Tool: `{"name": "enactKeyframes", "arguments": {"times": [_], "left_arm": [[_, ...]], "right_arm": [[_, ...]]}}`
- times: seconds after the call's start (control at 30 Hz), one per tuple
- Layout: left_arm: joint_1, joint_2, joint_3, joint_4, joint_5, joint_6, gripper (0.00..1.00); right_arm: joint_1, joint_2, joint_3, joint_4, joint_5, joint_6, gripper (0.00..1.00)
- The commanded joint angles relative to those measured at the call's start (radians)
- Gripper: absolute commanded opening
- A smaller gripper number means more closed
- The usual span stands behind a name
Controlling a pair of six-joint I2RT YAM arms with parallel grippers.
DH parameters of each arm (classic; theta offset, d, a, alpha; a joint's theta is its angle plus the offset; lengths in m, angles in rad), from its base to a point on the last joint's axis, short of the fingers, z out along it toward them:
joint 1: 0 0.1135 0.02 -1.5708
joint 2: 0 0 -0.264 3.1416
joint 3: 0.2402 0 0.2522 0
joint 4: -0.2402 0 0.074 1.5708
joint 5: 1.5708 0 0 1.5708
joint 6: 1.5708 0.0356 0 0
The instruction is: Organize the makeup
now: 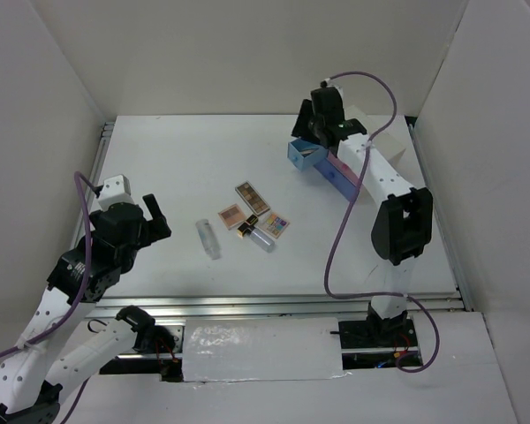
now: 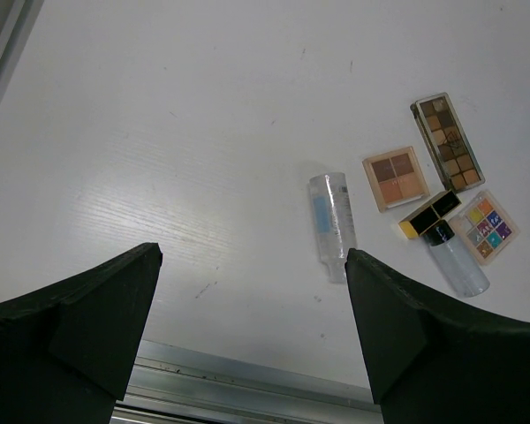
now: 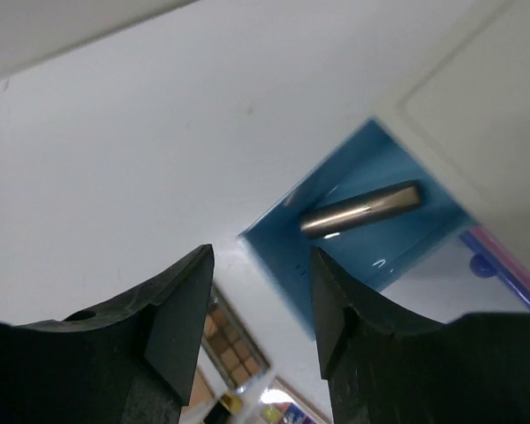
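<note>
The makeup lies mid-table: a brown palette (image 1: 253,197), a peach palette (image 1: 230,214), a multicoloured palette (image 1: 276,224), a gold-black lipstick (image 1: 246,227) and two clear tubes (image 1: 208,238) (image 1: 261,238). My right gripper (image 3: 261,265) hangs open above the front edge of a pulled-out blue drawer (image 3: 371,168). Nothing is between its fingers. A shiny metallic stick (image 3: 362,210) lies inside the drawer. My left gripper (image 2: 252,265) stands wide open and empty near the table's front-left, short of the nearer clear tube (image 2: 331,225).
The blue drawer (image 1: 306,155) sticks out of a white box (image 1: 384,141) at the back right. White walls enclose the table. A metal rail (image 2: 247,380) runs along the near edge.
</note>
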Motion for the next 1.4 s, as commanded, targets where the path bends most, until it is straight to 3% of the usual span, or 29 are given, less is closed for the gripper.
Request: {"name": "enactKeyframes", "arguments": {"times": [0.0,0.07,0.17,0.23,0.27,0.5,0.9,1.37], "left_arm": [[0.008,-0.004,-0.004,0.036,-0.003,0.018,0.99],[0.009,-0.010,-0.003,0.032,-0.011,0.009,0.99],[0.012,-0.024,-0.001,0.021,-0.031,-0.005,0.99],[0.014,-0.029,-0.004,0.023,-0.031,-0.005,0.99],[0.014,-0.032,-0.004,0.026,-0.029,-0.004,0.99],[0.012,-0.016,-0.001,0.023,-0.020,0.001,0.99],[0.012,-0.035,-0.004,0.029,-0.011,0.006,0.99],[0.012,-0.055,-0.009,0.038,0.006,0.013,0.99]], "right_arm": [[0.131,-0.099,-0.007,-0.008,-0.201,-0.257,0.56],[0.257,-0.073,-0.019,-0.093,-0.131,-0.371,0.56],[0.377,-0.085,-0.170,-0.084,-0.070,-0.387,0.56],[0.403,-0.094,-0.232,-0.030,-0.028,-0.278,0.59],[0.418,-0.094,-0.258,-0.030,-0.005,-0.228,0.66],[0.495,-0.099,-0.366,0.017,0.297,0.121,0.69],[0.520,0.027,-0.329,-0.013,0.323,0.320,0.67],[0.544,0.131,-0.312,-0.021,0.297,0.397,0.60]]}}
